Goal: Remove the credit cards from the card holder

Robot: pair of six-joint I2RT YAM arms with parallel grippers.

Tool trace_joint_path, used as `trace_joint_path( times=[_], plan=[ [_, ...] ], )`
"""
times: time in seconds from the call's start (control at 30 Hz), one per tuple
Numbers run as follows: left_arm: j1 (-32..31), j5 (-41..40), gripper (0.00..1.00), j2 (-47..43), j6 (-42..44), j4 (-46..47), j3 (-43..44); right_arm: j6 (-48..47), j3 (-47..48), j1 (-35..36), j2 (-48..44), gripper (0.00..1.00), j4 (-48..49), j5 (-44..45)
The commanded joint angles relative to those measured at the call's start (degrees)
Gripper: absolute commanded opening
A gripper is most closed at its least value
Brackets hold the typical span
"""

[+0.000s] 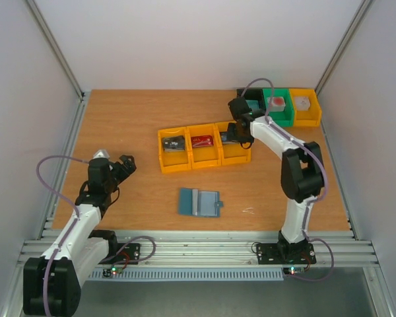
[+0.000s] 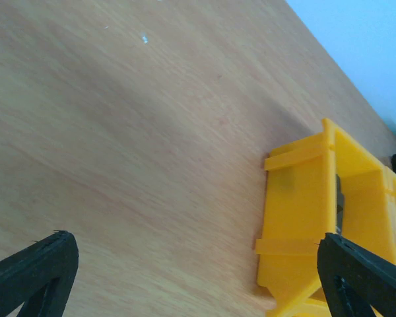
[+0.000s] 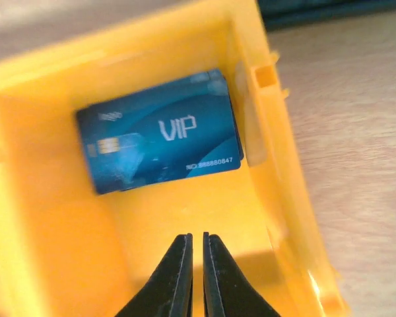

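A blue VIP credit card is seen lying flat on the floor of the rightmost yellow bin, at 12 o'clock from the right gripper, whose jaws are pressed together and hold nothing. The left gripper is spread wide and empty over the table, at 8 o'clock from the bin row. The card holder is laid open at 6 o'clock from the bins; a dark grey card and a red card are seen in the other two bins. Whether the sleeves are empty cannot be told. The main risk is judged to be the bin wall being caught by the right fingers if they are lifted off-line, so that the bin is tipped and the card spilled.
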Motion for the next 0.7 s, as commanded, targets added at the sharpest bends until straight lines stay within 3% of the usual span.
trace_joint_path(
  times=[0.0,0.2,0.27,0.43,0.53,0.67],
  plan=[
    [0.4,3.6,0.99,-1.6,4.5,2.9,3.1,-2.1,-1.5,2.9,-10.0,0.08,0.4,4.1],
    [0.1,20.1,0.99,-3.8,15.0,3.9,5.4,-7.5,-5.3,7.8,-20.0,0.15,-6.3,0.8],
    [-1.3,24.3,0.99,-4.4,20.8,-1.4,7.1,-7.6,-9.0,10.0,-23.3,0.19,-7.7,-3.9],
    [-15.1,27.2,0.98,-3.1,36.5,-14.1,11.4,-4.5,-19.8,18.3,-27.9,0.30,-7.3,-17.3],
    [-21.1,28.3,0.99,0.9,36.9,-13.9,12.5,-0.4,-25.5,21.8,-28.1,0.33,-3.5,-21.1],
    [-26.6,23.8,0.99,7.5,29.0,-16.3,12.9,6.9,-31.8,23.1,-27.6,0.34,2.6,-24.1]
  ],
)
